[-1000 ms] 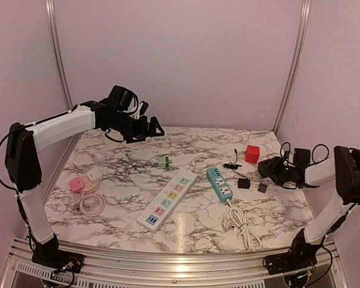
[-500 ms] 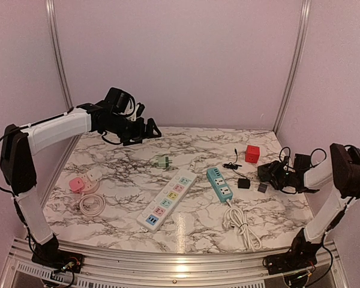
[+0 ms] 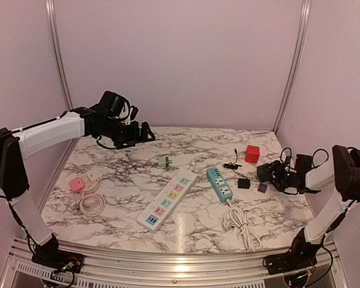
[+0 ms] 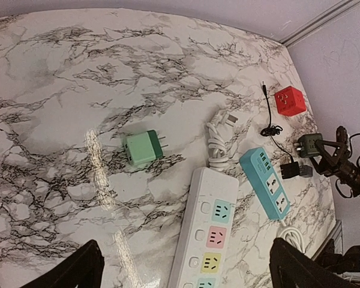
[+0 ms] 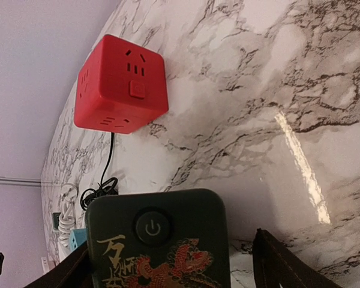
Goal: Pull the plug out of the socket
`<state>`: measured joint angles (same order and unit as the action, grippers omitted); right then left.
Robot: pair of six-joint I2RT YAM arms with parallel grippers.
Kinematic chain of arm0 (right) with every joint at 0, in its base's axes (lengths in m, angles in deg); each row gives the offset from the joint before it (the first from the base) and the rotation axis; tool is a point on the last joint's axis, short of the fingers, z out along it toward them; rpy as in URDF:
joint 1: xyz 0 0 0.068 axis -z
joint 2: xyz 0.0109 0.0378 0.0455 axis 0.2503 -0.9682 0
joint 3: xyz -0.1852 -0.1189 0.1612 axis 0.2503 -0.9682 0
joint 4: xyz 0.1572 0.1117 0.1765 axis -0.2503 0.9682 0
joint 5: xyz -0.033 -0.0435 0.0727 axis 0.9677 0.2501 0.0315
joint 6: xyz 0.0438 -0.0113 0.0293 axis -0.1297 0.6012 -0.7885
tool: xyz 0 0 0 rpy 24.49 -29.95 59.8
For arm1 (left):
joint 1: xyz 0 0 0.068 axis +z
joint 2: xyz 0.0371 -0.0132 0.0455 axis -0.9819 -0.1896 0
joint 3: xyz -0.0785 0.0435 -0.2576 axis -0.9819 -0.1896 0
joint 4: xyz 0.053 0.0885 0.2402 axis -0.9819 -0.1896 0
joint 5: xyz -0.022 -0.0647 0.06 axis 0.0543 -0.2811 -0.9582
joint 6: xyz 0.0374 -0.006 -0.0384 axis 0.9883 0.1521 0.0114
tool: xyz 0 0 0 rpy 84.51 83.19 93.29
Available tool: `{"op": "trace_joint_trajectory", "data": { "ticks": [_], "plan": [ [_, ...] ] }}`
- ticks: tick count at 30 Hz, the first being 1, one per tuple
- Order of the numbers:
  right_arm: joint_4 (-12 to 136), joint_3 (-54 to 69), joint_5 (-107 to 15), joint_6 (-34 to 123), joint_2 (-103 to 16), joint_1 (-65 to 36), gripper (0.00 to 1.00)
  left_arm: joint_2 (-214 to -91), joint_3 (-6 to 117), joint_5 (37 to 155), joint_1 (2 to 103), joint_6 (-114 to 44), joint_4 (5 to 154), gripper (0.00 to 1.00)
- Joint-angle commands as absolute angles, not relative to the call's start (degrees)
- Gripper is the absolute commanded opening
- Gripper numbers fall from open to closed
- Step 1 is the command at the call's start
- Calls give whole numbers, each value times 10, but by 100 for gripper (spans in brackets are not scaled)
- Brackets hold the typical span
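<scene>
Right wrist view: right gripper jaws spread, dark plug between fingers, gap visible at one side, no pinch. Plug at right side of table, near red cube socket, apart from blue strip. Left gripper spread wide, raised over far-left corner, holding nothing.

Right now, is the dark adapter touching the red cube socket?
Apart. The right wrist view shows bare marble between the red cube socket and the dark adapter; the left wrist view shows that gap too.
</scene>
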<state>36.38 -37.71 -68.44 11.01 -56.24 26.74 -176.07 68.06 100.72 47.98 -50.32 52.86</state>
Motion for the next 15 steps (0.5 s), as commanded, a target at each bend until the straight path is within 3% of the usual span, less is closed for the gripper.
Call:
{"op": "trace_joint_trajectory", "data": {
  "ticks": [1,8,15],
  "plan": [
    [403,-395,-659,125,-547,286,80,-1737,669,994,480,-505,530,99],
    [415,-404,-650,134,-532,292,72,-1731,658,986,481,-505,532,99],
    [452,-403,-621,155,-503,292,71,-1711,624,958,493,-514,538,99]
  ]
}}
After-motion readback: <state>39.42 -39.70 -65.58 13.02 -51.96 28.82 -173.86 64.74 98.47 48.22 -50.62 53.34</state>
